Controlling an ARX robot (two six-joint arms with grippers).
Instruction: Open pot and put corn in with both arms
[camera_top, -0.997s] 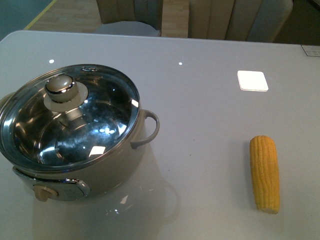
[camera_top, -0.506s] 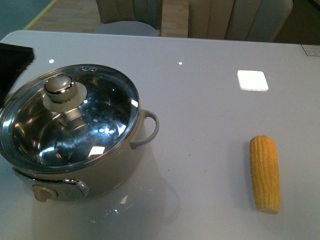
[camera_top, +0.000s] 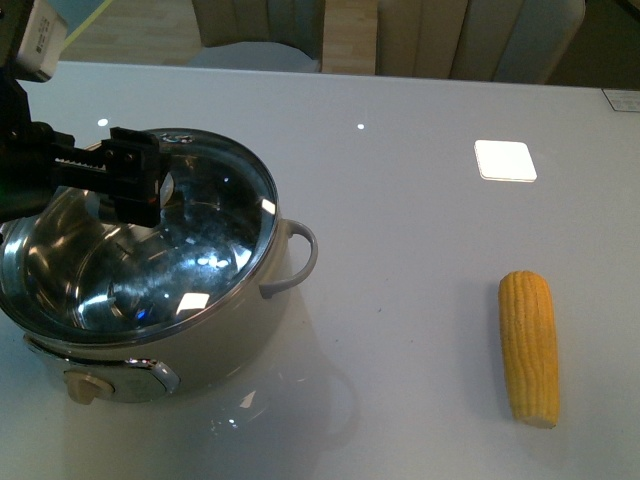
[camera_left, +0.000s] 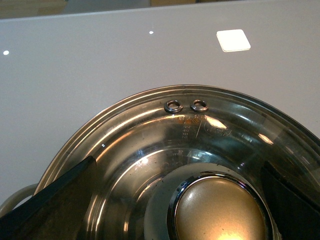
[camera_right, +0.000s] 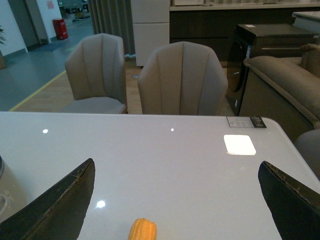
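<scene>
Left gripper (camera_top: 135, 182) sits over the lid (camera_top: 210, 250), jaws spread wide either side of the knob (camera_left: 220, 212), not touching it, nothing held. Right gripper (camera_right: 175, 172) also released, empty, above the table (camera_top: 420, 200). Pot (camera_top: 215, 350): cream body, steel rim, glass lid on, loop handle (camera_top: 300, 255) at 3 o'clock, dial panel (camera_top: 120, 378) near 7. Corn (camera_top: 529, 345): yellow-orange cob lying 12-to-6, at 3 o'clock from pot, well apart. Delta vs 0.5 s ago: left gripper was just a black corner at the 9 o'clock edge; now it hides the knob in front view. Pot, corn unmoved.
</scene>
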